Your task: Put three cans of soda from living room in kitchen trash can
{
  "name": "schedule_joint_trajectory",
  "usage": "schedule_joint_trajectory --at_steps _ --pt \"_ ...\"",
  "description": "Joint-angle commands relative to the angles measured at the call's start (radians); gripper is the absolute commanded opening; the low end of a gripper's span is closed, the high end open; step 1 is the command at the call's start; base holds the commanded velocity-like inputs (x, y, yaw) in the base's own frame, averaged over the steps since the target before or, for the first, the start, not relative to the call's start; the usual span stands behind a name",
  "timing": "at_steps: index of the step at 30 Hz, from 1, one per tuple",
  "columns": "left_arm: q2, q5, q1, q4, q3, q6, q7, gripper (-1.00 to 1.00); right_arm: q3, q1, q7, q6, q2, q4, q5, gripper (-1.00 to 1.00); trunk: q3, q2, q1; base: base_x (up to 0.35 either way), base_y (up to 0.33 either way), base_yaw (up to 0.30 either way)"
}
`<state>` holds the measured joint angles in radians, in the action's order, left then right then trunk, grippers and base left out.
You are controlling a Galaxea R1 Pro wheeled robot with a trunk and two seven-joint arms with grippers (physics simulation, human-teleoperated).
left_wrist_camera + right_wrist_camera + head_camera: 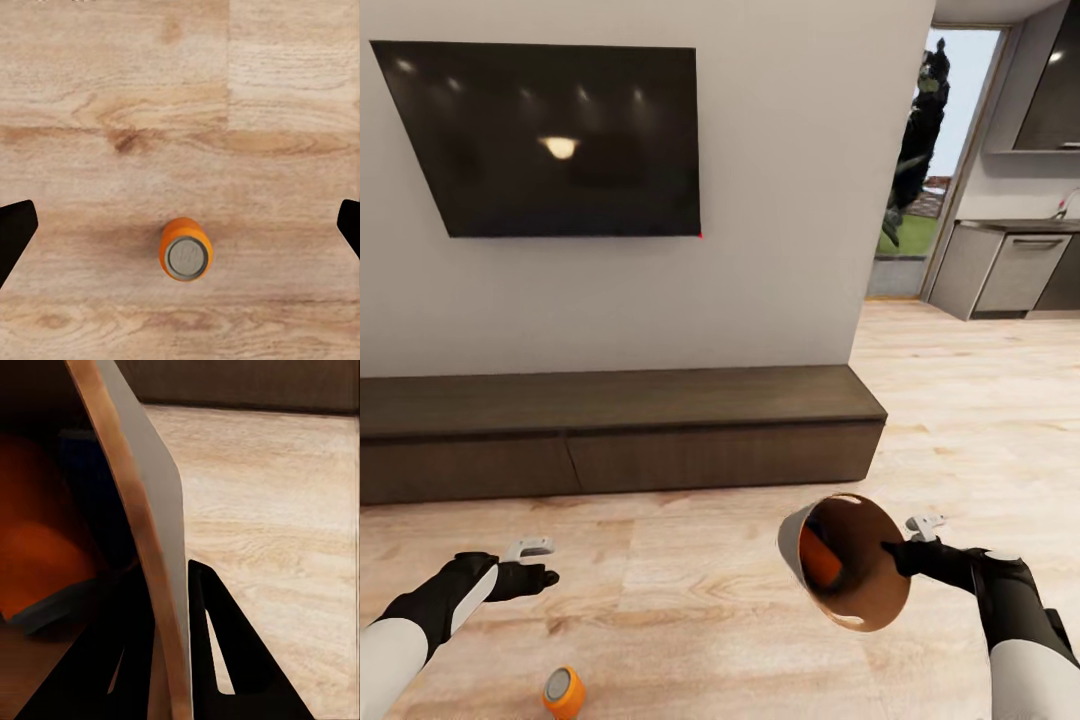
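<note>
Wood floor [690, 600] | low cabinet [610, 430] | wall TV [550, 135] | kitchen counter [1015, 265]

Light wood floor [690, 600], upright orange soda can [564, 692], long dark low cabinet [620, 430]

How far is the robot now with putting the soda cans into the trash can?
Partly done. The trash can, tilted and pinched at its rim by the right gripper, already holds an orange can and, in the right wrist view, something dark blue beside it. One orange can stands upright on the wooden floor below the open left gripper. Left: pick it up, drop it in, and carry the bin to the kitchen.
</note>
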<state>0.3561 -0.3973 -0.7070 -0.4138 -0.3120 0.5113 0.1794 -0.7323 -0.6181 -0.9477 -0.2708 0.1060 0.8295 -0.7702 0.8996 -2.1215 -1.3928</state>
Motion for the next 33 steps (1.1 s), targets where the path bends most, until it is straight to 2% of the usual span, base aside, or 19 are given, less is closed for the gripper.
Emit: schedule_joint_trajectory --at_steps 1,3,4,6,7,8,9,11,12,16,17,19,21,25,33 --pt "0.0 0.0 0.0 0.001 0.0 -0.01 0.001 1.0 0.005 -0.012 -0.031 -0.061 0.001 0.041 0.011 -1.0 0.003 -0.007 -0.004 0.0 0.0 0.0" --pt "0.0 0.001 0.0 0.001 -0.001 -0.019 0.001 1.0 0.019 -0.029 -0.053 -0.126 0.002 0.077 0.009 -1.0 0.009 -0.021 -0.012 0.0 0.0 0.0" --pt "0.0 0.001 0.0 0.001 -0.001 -0.026 0.001 1.0 0.054 -0.047 -0.077 -0.203 0.004 0.11 0.006 -1.0 0.013 -0.028 -0.015 0.0 0.0 0.0" --pt "0.0 0.001 0.0 0.001 -0.001 -0.03 0.001 1.0 0.099 -0.062 -0.096 -0.271 0.008 0.14 0.005 -1.0 0.019 -0.042 -0.023 0.0 0.0 0.0" --pt "0.0 0.001 0.0 0.001 -0.001 -0.033 0.001 1.0 0.147 -0.072 -0.108 -0.329 0.017 0.173 0.004 -1.0 0.022 -0.049 -0.027 0.0 0.0 0.0" --pt "0.0 0.001 0.0 0.001 -0.001 -0.034 0.001 1.0 0.169 -0.076 -0.112 -0.357 0.022 0.191 0.004 -1.0 0.025 -0.056 -0.031 0.0 0.0 0.0" --pt "0.0 0.001 0.0 0.001 -0.001 -0.036 0.0 1.0 0.22 -0.091 -0.122 -0.439 0.036 0.238 0.005 -1.0 0.028 -0.063 -0.035 0.0 0.0 0.0" --pt "0.0 0.001 0.0 0.001 -0.001 -0.037 0.0 1.0 0.247 -0.106 -0.127 -0.492 0.042 0.263 0.005 -1.0 0.034 -0.077 -0.042 0.0 0.0 0.0" --pt "0.0 0.001 0.0 0.001 -0.001 -0.038 0.0 1.0 0.272 -0.124 -0.132 -0.54 0.046 0.283 0.005 -1.0 0.038 -0.084 -0.046 0.0 0.0 0.0" --pt "0.0 0.001 0.0 0.001 -0.001 -0.038 0.0 1.0 0.323 -0.167 -0.142 -0.617 0.062 0.304 0.004 -1.0 0.05 -0.112 -0.061 0.0 0.0 0.0" --pt "0.0 0.001 0.0 0.001 -0.001 -0.039 0.0 1.0 0.347 -0.186 -0.146 -0.651 0.079 0.31 0.005 -1.0 0.053 -0.119 -0.065 0.0 0.0 0.0" --pt "0.0 0.001 0.0 0.001 -0.001 -0.039 0.0 1.0 0.368 -0.201 -0.152 -0.684 0.099 0.313 0.005 -1.0 0.06 -0.133 -0.073 0.0 0.0 0.0" --pt "0.0 0.001 0.0 0.001 -0.001 -0.039 -0.001 1.0 0.405 -0.222 -0.183 -0.738 0.14 0.317 0.006 -1.0 0.066 -0.147 -0.081 0.0 0.0 0.0" --pt "0.0 0.001 0.0 0.001 -0.002 -0.039 -0.001 1.0 0.429 -0.259 -0.244 -0.776 0.184 0.319 0.005 -1.0 0.078 -0.175 -0.096 0.0 0.0 0.0" --pt "-0.001 0.002 0.0 0.001 -0.002 -0.039 -0.001 1.0 0.453 -0.306 -0.271 -0.776 0.205 0.319 0.003 -1.0 0.103 -0.231 -0.127 0.0 0.0 0.0"
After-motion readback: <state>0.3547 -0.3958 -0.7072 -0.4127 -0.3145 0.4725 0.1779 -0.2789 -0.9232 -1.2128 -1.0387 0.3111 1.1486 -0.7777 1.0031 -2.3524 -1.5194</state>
